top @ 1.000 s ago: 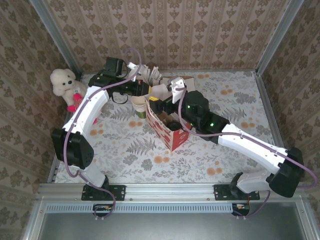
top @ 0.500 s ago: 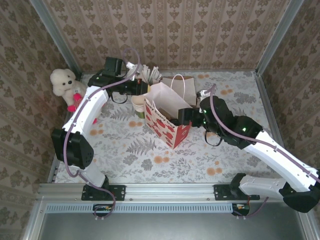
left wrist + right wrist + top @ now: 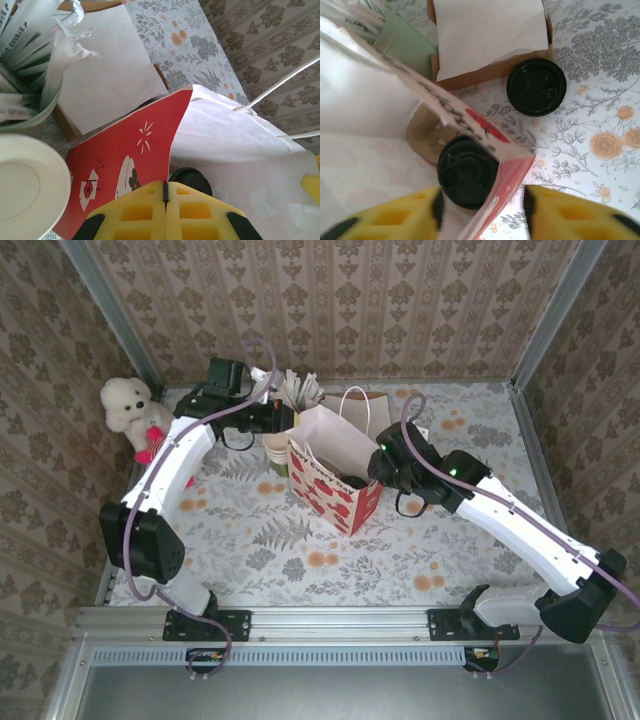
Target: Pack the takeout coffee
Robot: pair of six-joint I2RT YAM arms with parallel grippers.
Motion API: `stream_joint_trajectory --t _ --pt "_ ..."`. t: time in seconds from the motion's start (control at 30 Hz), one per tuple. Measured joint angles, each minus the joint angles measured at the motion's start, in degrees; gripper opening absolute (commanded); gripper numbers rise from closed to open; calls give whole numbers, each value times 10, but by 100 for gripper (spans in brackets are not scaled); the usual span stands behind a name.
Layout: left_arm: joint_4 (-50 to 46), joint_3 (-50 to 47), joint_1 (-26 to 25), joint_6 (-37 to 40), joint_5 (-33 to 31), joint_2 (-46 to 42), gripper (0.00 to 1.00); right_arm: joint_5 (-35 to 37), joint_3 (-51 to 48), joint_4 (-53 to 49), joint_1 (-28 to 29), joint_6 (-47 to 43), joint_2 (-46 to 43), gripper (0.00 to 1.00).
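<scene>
Standing upright in the paper bag [image 3: 365, 105], the takeout coffee [image 3: 467, 177] is found just beneath the nearer right gripper [image 3: 482, 201], whose jaws are parted, nothing being held.

right hand [image 3: 480, 207] | lowered from above bag [image 3: 330, 475], now at its right edge | fingers narrower

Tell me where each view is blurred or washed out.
Top external: evenly lit, soft shadows, sharp throughout. Left wrist: the left tool and the cream cup are out of focus; the bag looks washed out inside. Right wrist: the right tool is blurred, the flat lid crisp.
</scene>
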Motion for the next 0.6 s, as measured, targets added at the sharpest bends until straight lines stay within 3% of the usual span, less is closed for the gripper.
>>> stream_joint_trajectory --t 0.23,0.4,0.6 --pt "3 -74 -48 -74 -84 -98 1 -85 39 -30 -38 -67 14 13" --pt "14 -135 -89 -127 -144 -169 4 -124 79 -50 -53 -127 42 7" --pt "20 -202 -87 -163 -199 -236 8 -151 110 -48 -59 -168 87 4"
